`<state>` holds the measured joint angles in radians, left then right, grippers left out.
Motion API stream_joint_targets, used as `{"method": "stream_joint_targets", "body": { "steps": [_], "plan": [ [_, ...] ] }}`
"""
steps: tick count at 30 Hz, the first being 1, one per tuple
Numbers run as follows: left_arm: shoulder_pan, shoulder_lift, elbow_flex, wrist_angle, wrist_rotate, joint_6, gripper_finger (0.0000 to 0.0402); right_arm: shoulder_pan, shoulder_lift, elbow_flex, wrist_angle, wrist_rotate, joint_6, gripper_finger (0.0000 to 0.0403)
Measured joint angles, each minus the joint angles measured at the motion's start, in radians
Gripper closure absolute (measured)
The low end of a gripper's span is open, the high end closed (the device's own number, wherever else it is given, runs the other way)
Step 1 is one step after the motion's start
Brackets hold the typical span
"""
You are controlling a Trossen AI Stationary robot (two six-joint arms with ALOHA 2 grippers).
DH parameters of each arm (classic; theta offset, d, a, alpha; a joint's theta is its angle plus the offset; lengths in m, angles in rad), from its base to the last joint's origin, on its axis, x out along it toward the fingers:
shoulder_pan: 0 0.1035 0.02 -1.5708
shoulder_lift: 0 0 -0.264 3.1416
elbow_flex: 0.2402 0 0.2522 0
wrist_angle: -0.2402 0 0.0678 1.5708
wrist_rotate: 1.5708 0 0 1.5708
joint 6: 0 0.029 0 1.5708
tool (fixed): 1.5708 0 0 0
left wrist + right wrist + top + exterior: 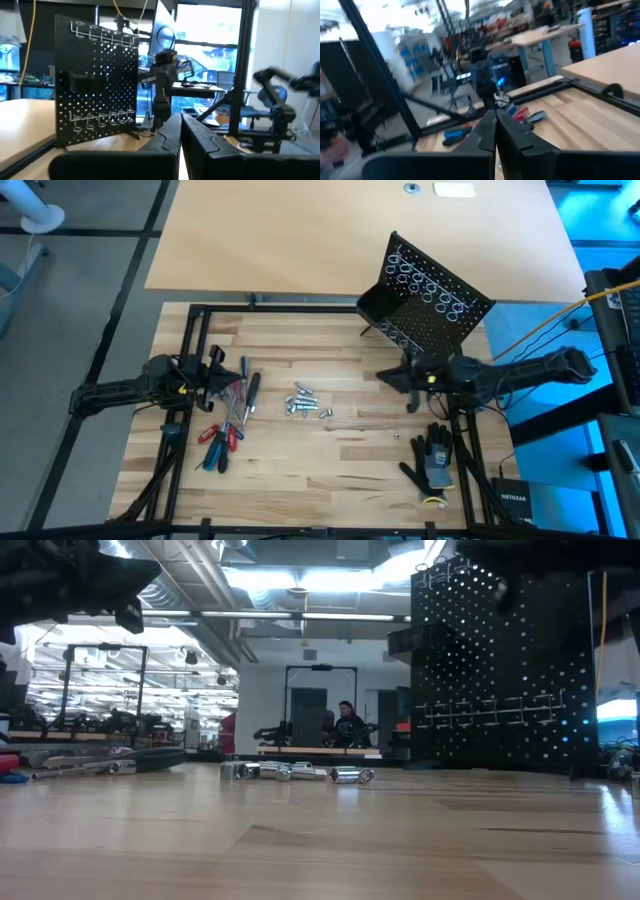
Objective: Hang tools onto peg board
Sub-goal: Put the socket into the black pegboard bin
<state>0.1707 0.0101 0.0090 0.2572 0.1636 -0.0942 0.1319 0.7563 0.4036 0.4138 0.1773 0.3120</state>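
Above the screwdrivers (228,425), the left claw (222,370) is pinched together, empty; it should open wide before dropping onto one handle.

The black perforated metal peg board (505,670) is running off the low view's top edge, behind the right gripper (392,377). The red and blue handled tools (485,125) beyond that gripper's closed fingers are smearing into blur. A distant seated person (348,725) is showing too small to make out.

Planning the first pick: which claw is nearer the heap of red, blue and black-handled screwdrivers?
Left. The left claw sits right beside the screwdriver heap; the right claw is far across the table, by the black perforated peg board.
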Motion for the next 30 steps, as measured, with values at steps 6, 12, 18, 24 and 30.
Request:
{"method": "stream_joint_targets", "body": {
  "steps": [6, 12, 18, 24, 30],
  "plan": [
    [0.000, 0.000, 0.000, -0.015, -0.014, 0.028, 0.0400, 0.058, 0.259, 0.227, -0.106, -0.012, -0.071, 0.0393],
    [0.000, 0.000, 0.000, -0.014, -0.009, 0.046, 0.0400, 0.175, 0.408, 0.355, -0.205, 0.194, -0.142, 0.0393],
    [-0.005, 0.000, 0.000, 0.006, 0.013, 0.047, 0.0400, 0.196, 0.550, 0.412, -0.182, 0.190, -0.155, 0.0393],
    [-0.028, 0.000, 0.000, 0.018, 0.010, 0.083, 0.0400, 0.192, 0.670, 0.475, -0.133, 0.200, -0.165, 0.0393],
    [-0.028, 0.000, 0.000, 0.006, -0.015, 0.122, 0.0400, 0.155, 0.788, 0.551, -0.184, 0.197, -0.212, 0.0393]
  ]
}}
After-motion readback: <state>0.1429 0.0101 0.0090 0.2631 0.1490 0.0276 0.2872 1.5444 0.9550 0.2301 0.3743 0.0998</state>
